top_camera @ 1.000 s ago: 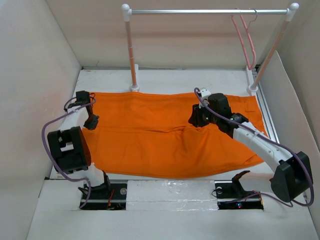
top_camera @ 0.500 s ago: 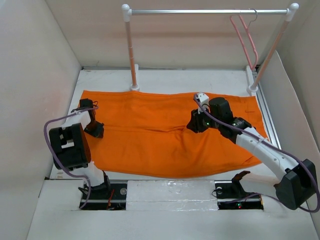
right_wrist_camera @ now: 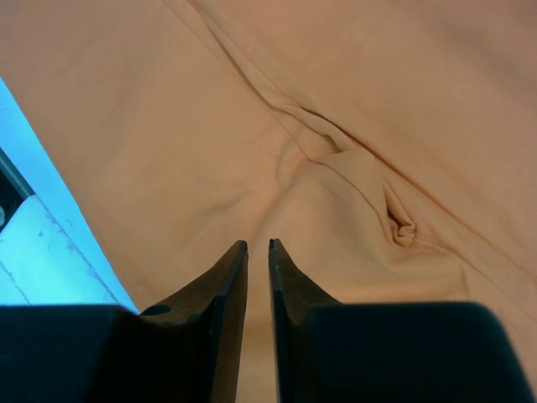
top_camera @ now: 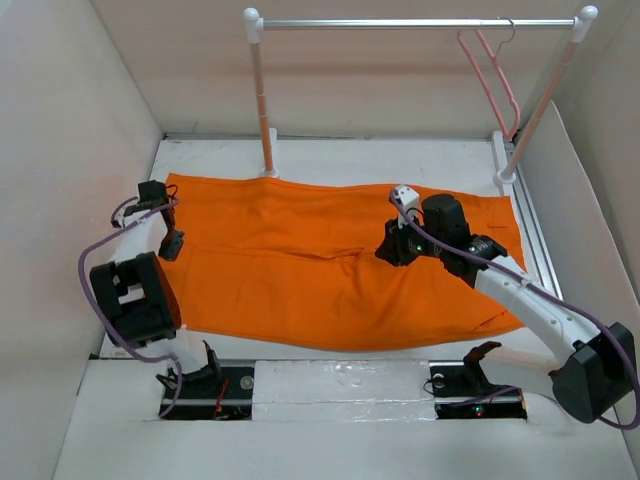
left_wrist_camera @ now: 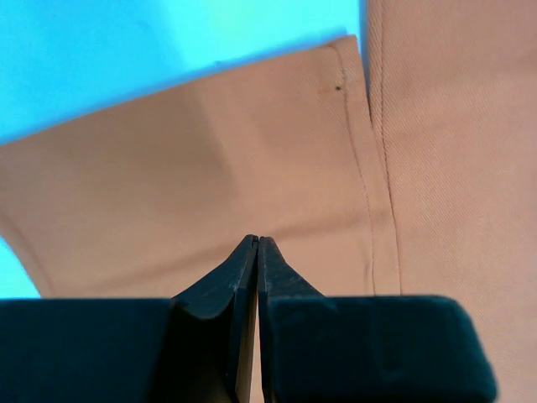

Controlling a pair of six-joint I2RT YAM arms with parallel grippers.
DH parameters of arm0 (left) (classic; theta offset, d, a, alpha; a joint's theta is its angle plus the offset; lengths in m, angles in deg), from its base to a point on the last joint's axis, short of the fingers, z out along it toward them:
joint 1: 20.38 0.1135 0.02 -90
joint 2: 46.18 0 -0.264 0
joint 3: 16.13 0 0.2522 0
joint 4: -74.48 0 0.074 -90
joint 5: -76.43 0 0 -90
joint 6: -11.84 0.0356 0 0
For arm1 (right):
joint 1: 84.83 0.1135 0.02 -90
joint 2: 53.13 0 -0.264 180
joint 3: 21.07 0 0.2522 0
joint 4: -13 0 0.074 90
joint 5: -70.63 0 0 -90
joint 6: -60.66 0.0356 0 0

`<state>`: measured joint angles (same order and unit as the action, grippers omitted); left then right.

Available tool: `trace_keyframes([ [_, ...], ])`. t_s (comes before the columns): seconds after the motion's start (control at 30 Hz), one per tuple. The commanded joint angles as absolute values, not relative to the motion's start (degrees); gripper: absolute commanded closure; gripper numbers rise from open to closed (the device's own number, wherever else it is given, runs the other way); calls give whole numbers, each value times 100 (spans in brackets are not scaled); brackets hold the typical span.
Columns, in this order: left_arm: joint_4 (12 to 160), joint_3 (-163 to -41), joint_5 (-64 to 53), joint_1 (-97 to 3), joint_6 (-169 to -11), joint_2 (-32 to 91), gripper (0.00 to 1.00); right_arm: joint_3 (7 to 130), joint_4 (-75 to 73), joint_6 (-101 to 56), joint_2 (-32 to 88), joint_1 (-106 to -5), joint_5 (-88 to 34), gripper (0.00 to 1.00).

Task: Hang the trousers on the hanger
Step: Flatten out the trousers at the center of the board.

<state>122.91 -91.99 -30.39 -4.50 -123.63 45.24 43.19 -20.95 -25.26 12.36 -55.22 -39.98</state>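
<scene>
Trousers [top_camera: 330, 270] lie spread flat over most of the table [top_camera: 350, 158]; the hanger [top_camera: 497, 90] hangs well apart from them at the right end of the rail [top_camera: 400, 23], and only the top view shows it.

From above, the left gripper [top_camera: 172, 244] sits at the cloth's left edge and the right gripper [top_camera: 388, 248] over its middle, but neither jaw gap can be read there. The left wrist view shows the fingers pressed together with nothing seen between them, and beyond them a stitched hem [left_wrist_camera: 369, 210] and a cloth corner with bare table past it. The right wrist view shows the fingers a narrow slit apart over the cloth; whether a fold is caught I cannot tell. A small pucker [right_wrist_camera: 398, 222] with creases lies just ahead.

The cloth's far edge touches the foot of the left post [top_camera: 262, 100]; a bare strip of table runs between that edge and the back wall. The left arm works close to the left wall, and the cloth's right end lies near the right post.

Since half a second ago the left gripper has drawn back leftward and away from the bases; since a second ago the cloth's far-left corner has spread further left. The right gripper has barely shifted.
</scene>
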Motion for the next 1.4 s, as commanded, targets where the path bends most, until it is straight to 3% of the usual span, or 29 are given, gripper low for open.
trace_keyframes([
  [0.0, 12902, -8617, -3598, -430, -12772, 3524, 100, 4192, -1939, -2678, 1033, -5504, -4336, 80],
  [0.17, 12963, -7719, -2801, 157, -13256, 2687, 100, 3902, -1913, -2784, 778, -5442, -4635, 88],
  [0.27, 12990, -7287, -2465, 905, -13266, 2291, 80, 3787, -1895, -2854, 672, -5442, -4802, 85],
  [0.4, 13069, -7243, -2438, 985, -13467, 2018, 37, 3813, -2062, -3153, 611, -5442, -4838, 78],
  [0.47, 13112, -7208, -2412, 1064, -13599, 2105, 33, 3813, -2106, -3188, 611, -5442, -4899, 77],
  [0.93, 13253, -7295, -2140, 1091, -13837, 2914, 40, 3919, -2115, -3153, 777, -5618, -4943, 74],
  [1.13, 12753, -6805, -2043, 959, -14232, 3089, 42, 3892, -1992, -3083, 936, -5881, -5084, 73],
  [1.27, 12463, -6645, -2227, 897, -14425, 3029, 67, 3857, -2045, -3066, 971, -6075, -5084, 73],
  [1.3, 12419, -6628, -2253, 897, -14391, 2968, 82, 3840, -2062, -3048, 980, -6144, -5084, 72],
  [1.37, 12340, -6584, -2245, 897, -14242, 2897, 99, 3805, -2097, -2978, 989, -6207, -5066, 72],
])
